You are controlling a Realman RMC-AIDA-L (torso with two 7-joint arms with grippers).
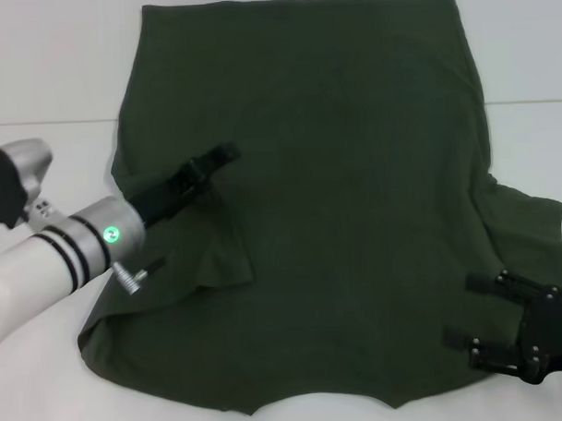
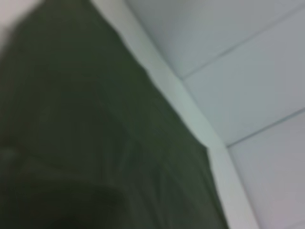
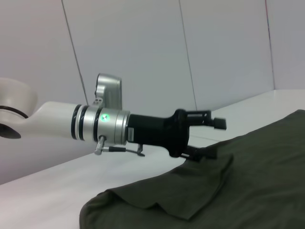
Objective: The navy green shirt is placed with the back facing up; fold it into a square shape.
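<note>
Head view | navy green shirt [image 1: 336, 199] flat, left sleeve folded inward | left pincer [image 3: 214, 138] open, empty

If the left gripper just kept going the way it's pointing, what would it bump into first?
Probably nothing solid: the left gripper points across the navy green shirt, open, one finger above the cloth. It might skim the fabric; height is hard to judge.

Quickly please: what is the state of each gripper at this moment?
Left gripper: open, above the folded-in sleeve of the navy green shirt, holding nothing.
Right gripper: open at the shirt's right edge.
</note>
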